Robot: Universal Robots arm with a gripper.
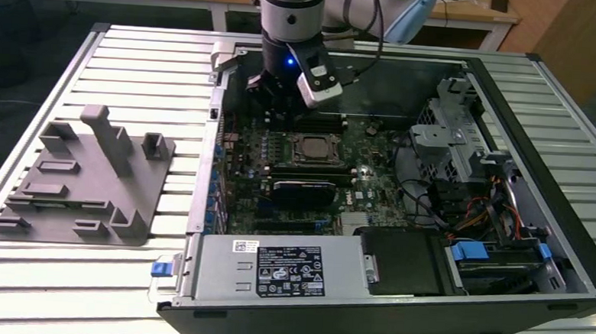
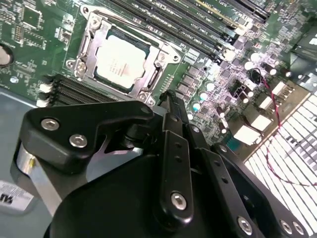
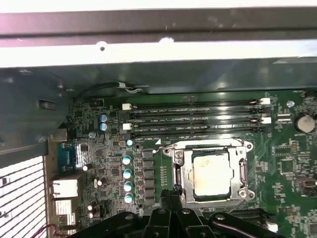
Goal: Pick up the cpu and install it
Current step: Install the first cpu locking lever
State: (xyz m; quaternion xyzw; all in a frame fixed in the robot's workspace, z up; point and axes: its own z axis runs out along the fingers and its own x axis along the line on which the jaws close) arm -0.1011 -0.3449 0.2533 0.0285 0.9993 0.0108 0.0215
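Observation:
The cpu is a small square chip with a silver top, lying flat inside the metal-framed socket on the green motherboard of an open computer case. It shows clearly in both wrist views. My gripper hangs over the board, toward the exterior view's left of the socket and a little behind it. Its black fingers come together at the tips just beside the socket's edge, shut with nothing between them and apart from the chip.
Memory slots run alongside the socket, and the case's metal wall rises beyond them. A grey plastic fixture with upright posts stands on the slatted table at the exterior view's left. A power supply, drive cage and cables crowd the case.

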